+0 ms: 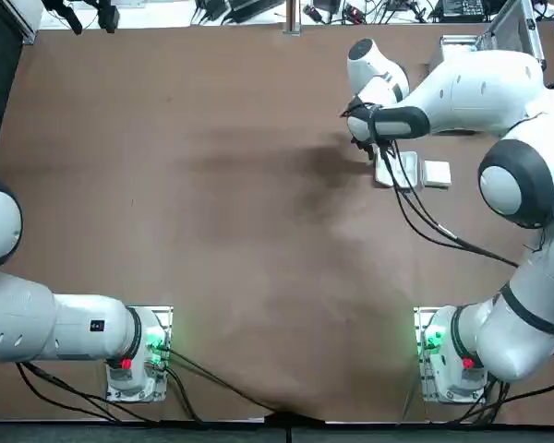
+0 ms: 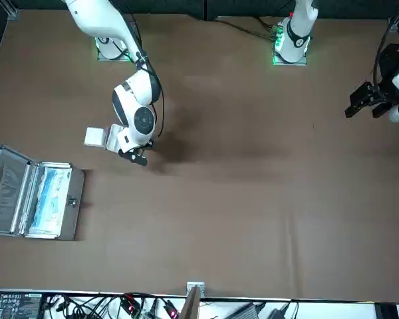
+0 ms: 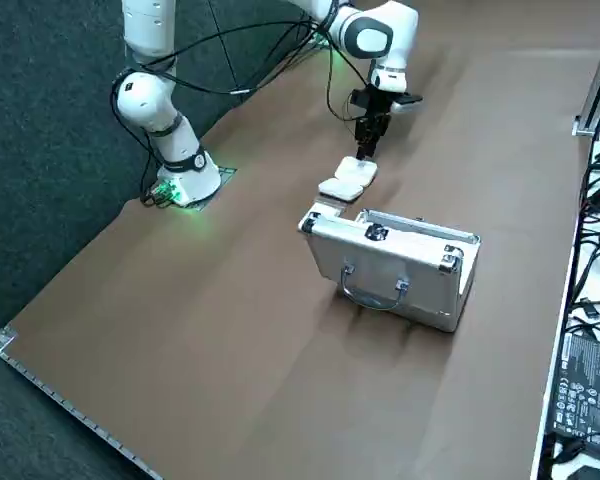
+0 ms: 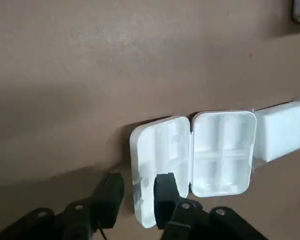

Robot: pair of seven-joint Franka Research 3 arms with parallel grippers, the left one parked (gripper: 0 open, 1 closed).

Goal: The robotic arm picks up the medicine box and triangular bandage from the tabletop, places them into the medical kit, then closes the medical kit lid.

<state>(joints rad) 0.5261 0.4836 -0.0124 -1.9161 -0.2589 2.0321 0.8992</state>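
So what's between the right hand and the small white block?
The open white compartment box lies there, between the right hand and white block; the wrist view shows it.

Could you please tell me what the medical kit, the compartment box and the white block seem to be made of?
Medical kit: silvery, probably metal, given its shiny edges. Compartment box: likely smooth plastic, with moulded wells. White block: perhaps cloth, in clear film crinkled at its ends. The right gripper hovers by the compartment box.
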